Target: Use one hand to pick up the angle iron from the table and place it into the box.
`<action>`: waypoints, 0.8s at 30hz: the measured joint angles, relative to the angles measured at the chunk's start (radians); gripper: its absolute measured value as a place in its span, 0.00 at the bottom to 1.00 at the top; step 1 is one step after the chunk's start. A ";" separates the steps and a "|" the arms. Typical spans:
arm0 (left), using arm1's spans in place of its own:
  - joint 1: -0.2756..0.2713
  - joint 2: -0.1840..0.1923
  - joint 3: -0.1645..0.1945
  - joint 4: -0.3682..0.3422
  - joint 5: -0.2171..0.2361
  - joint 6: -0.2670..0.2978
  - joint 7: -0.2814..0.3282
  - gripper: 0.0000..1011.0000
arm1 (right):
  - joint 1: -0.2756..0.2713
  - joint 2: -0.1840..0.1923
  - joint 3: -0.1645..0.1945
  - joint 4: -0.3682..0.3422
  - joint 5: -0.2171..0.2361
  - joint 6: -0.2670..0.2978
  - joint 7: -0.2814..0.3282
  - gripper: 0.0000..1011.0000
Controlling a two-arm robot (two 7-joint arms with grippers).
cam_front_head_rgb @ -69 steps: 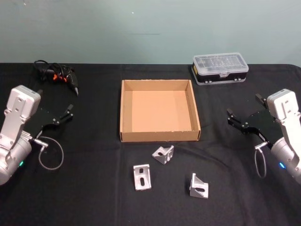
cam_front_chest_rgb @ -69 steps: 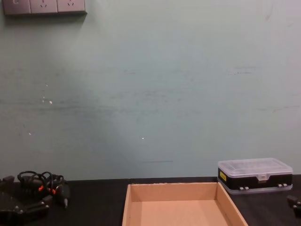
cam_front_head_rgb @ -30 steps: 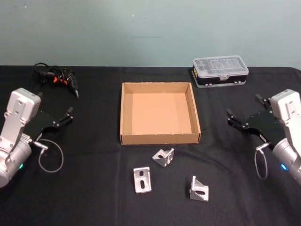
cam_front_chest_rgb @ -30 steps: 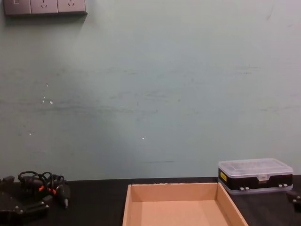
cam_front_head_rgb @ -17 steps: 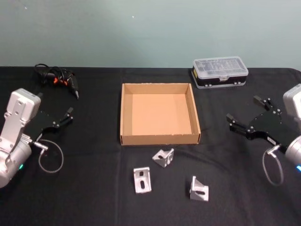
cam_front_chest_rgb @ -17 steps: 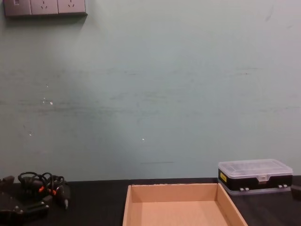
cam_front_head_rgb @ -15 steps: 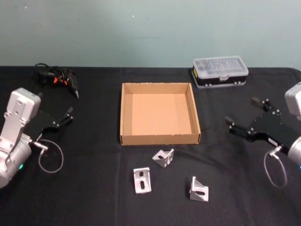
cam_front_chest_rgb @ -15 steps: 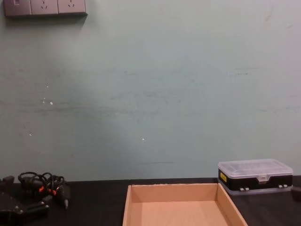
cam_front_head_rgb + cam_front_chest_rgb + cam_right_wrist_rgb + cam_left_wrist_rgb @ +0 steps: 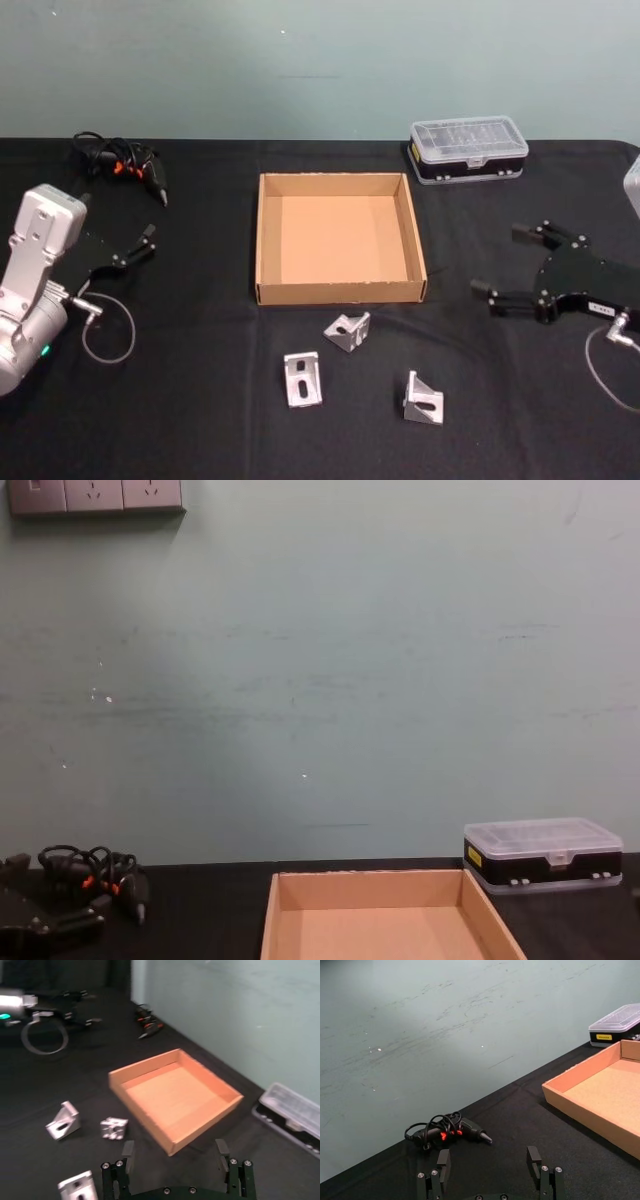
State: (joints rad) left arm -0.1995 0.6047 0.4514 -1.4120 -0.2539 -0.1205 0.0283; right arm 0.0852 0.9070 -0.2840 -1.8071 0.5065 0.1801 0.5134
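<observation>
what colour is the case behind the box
Black case with a clear lid; clearest in the chest view.

The black tabletop (image 9: 200, 420) holds a cardboard box (image 9: 262, 240) in the middle. From the box, three metal angle irons (image 9: 347, 331) (image 9: 302, 378) (image 9: 423, 398) lie at 6 o'clock, a clear-lidded plastic case (image 9: 468, 148) at 1 o'clock, and a corded tool (image 9: 122, 163) at 10 o'clock.

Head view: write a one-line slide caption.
Three silver angle irons lie before an empty tan cardboard box; the open right end effector hovers beside it.
</observation>
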 joint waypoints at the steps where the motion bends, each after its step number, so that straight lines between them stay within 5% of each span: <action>1: 0.000 0.000 0.000 0.000 0.000 0.000 0.000 0.99 | 0.005 0.005 -0.003 -0.001 0.001 0.007 0.016 0.99; 10: 0.000 0.000 0.000 0.000 0.000 0.000 0.000 0.99 | 0.069 0.051 -0.088 0.007 -0.010 0.062 0.176 0.99; 24: 0.000 0.000 0.000 0.000 0.000 0.000 0.000 0.99 | 0.143 0.050 -0.199 0.059 -0.042 0.092 0.257 0.99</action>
State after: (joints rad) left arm -0.1995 0.6047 0.4514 -1.4120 -0.2539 -0.1205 0.0283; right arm 0.2287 0.9575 -0.4829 -1.7476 0.4645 0.2721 0.7699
